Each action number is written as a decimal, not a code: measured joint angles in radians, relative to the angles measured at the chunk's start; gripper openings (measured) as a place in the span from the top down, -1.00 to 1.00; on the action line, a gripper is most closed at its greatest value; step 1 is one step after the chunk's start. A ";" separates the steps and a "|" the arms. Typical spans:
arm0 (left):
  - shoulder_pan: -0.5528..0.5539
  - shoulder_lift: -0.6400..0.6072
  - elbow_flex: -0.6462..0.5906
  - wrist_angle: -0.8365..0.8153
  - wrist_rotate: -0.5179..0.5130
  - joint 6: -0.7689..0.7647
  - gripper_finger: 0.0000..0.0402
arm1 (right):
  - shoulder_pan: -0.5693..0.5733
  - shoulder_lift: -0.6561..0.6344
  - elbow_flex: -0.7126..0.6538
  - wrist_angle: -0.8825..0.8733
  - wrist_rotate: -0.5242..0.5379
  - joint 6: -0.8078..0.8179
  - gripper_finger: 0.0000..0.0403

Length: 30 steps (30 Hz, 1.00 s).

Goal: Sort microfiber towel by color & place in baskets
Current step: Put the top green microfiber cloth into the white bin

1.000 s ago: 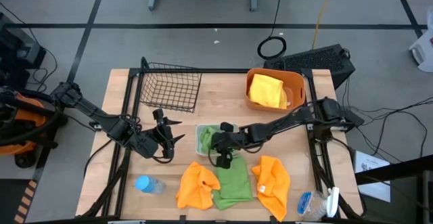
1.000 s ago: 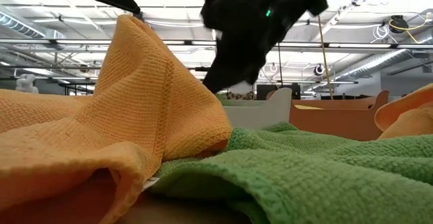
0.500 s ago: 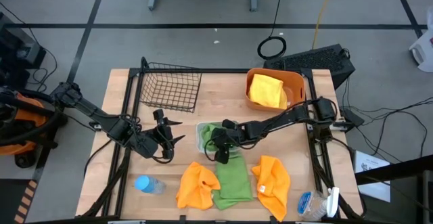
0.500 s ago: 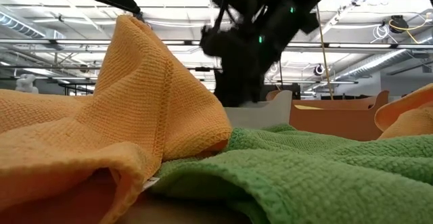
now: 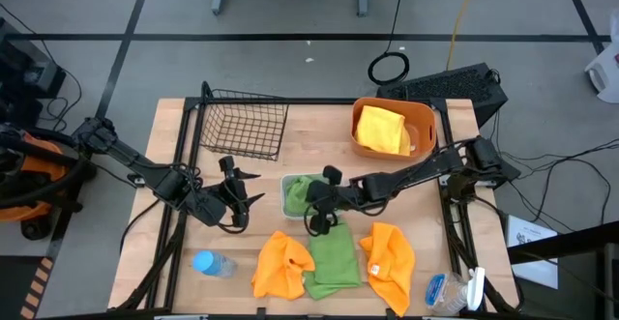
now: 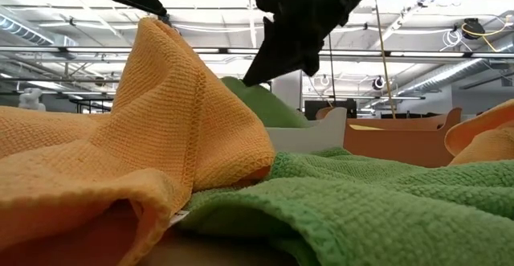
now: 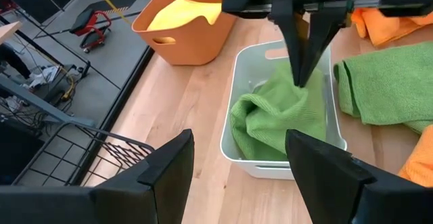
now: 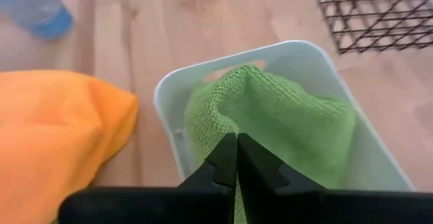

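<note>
Right hand [image 7: 302, 75] has lifted since a second ago, fingers pressed together on a fold of the green towel [image 7: 281, 112], which now peaks up out of the white tray [image 7: 233, 95]. Second green towel [image 5: 334, 257] lies on the desk just beside the tray. Left hand [image 5: 235, 196], fingers spread, waits beside the tray.

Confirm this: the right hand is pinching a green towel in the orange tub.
Not quite. The right hand is pinching a green towel in the white tray, as the left wrist view shows. The orange tub holds a yellow towel.
</note>
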 joint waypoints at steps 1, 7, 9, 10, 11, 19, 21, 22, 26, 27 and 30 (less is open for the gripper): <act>0.000 0.000 0.000 0.001 0.000 0.000 -0.18 | 0.001 0.000 0.000 -0.002 0.010 -0.007 0.98; 0.000 0.000 0.000 0.017 0.002 0.000 -0.18 | -0.013 0.083 0.002 0.011 0.001 -0.020 0.98; 0.000 0.000 0.000 0.017 0.005 0.000 -0.18 | -0.022 0.119 0.002 0.019 -0.019 -0.009 0.98; 0.000 0.000 0.000 0.017 0.006 0.000 -0.18 | -0.026 0.133 0.002 0.019 -0.042 0.000 0.98; 0.000 0.000 0.000 0.017 0.006 0.000 -0.18 | -0.029 0.148 0.002 0.023 -0.058 0.009 0.97; 0.000 0.000 0.000 0.017 0.007 0.000 -0.18 | -0.024 0.139 0.000 0.009 -0.075 0.048 0.63; 0.000 0.000 0.000 0.016 0.007 0.000 -0.18 | -0.019 0.107 0.000 -0.010 -0.076 0.054 0.47; 0.000 0.000 0.000 0.016 0.007 0.000 -0.18 | -0.017 0.091 0.000 -0.022 -0.076 0.054 0.39; 0.000 0.000 0.000 0.013 0.008 0.000 -0.18 | -0.006 0.033 0.001 -0.074 -0.062 0.055 0.09; 0.000 0.000 0.000 0.013 0.011 0.001 -0.18 | -0.005 0.023 0.001 -0.078 -0.047 0.054 0.03; 0.000 0.000 0.000 0.014 0.023 0.001 -0.18 | -0.004 0.002 0.001 -0.069 0.020 0.045 -0.11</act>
